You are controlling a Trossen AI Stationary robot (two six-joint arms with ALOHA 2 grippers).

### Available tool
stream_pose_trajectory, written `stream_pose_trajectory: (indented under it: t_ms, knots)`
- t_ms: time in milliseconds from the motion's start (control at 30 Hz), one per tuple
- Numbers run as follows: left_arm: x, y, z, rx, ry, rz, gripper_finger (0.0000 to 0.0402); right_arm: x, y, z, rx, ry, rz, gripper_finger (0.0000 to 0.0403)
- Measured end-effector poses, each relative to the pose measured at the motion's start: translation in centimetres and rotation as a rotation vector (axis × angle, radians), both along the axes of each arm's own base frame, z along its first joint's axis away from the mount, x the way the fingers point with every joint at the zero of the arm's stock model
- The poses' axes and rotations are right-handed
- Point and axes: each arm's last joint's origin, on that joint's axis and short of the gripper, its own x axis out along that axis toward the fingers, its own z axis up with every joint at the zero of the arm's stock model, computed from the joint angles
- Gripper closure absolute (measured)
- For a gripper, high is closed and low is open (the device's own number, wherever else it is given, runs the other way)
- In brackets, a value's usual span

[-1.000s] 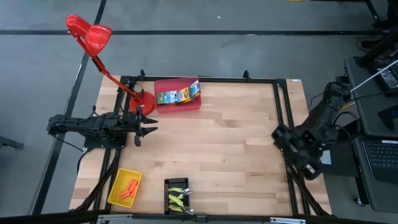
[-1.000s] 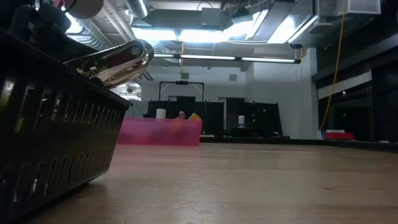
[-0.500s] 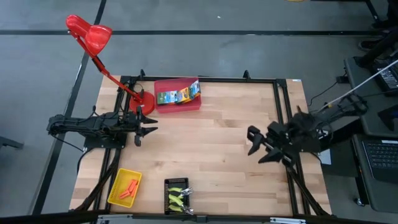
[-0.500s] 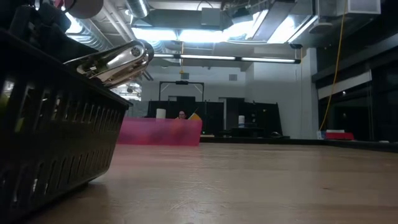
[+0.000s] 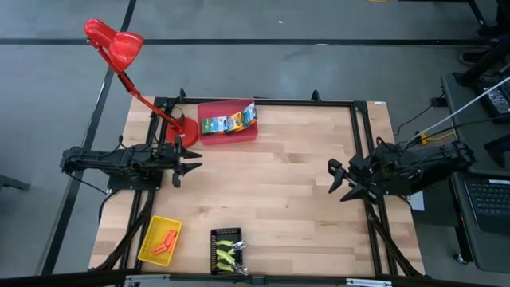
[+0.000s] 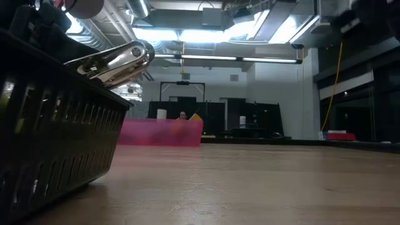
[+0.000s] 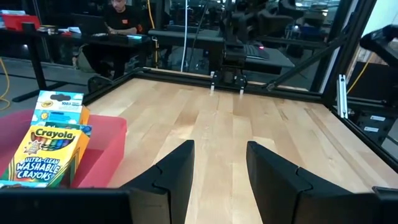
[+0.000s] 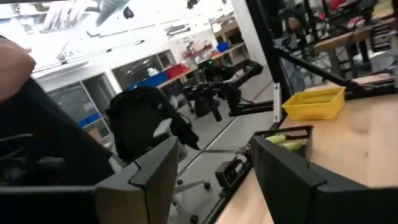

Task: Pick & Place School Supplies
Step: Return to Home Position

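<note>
Fingers on my right gripper, right of frame, gape empty; left gripper likewise. Crayon boxes sit in red tray, upper centre. Risk: if the right arm swings wide homing, it could clip the table frame.

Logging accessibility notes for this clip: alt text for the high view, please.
Left gripper and right gripper hang open and empty above the wooden table. Crayon boxes sit in the red tray, orange erasers in the yellow bin.
</note>
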Motion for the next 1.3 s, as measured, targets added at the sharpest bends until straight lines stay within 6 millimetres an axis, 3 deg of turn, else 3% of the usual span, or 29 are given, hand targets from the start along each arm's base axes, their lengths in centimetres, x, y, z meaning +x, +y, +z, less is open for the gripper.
stream_pose_trajectory:
  t_ms: [267, 500, 700, 867, 1300]
  knots:
    - [0.0, 0.0, 0.0, 0.0, 0.0, 0.0, 0.0258, -1.4, -1.4, -2.5, -0.086, -0.114, -0.268, 0.0195]
    - [0.0, 0.0, 0.0, 0.0, 0.0, -0.001, 0.0258, -1.5, -2.4, -5.6, -0.196, -0.022, -0.488, 0.0195]
    - [0.0, 0.0, 0.0, 0.0, 0.0, -0.001, 0.0258, -1.7, -3.2, -5.7, -0.249, -0.002, -0.729, 0.0195]
    - [0.0, 0.0, 0.0, 0.0, 0.0, 0.0, 0.0258, -1.7, -3.0, -5.7, -0.362, -0.051, -0.691, 0.0195]
    - [0.0, 0.0, 0.0, 0.0, 0.0, 0.0, 0.0258, -1.8, -2.6, -5.7, -0.366, -0.062, -0.653, 0.0195]
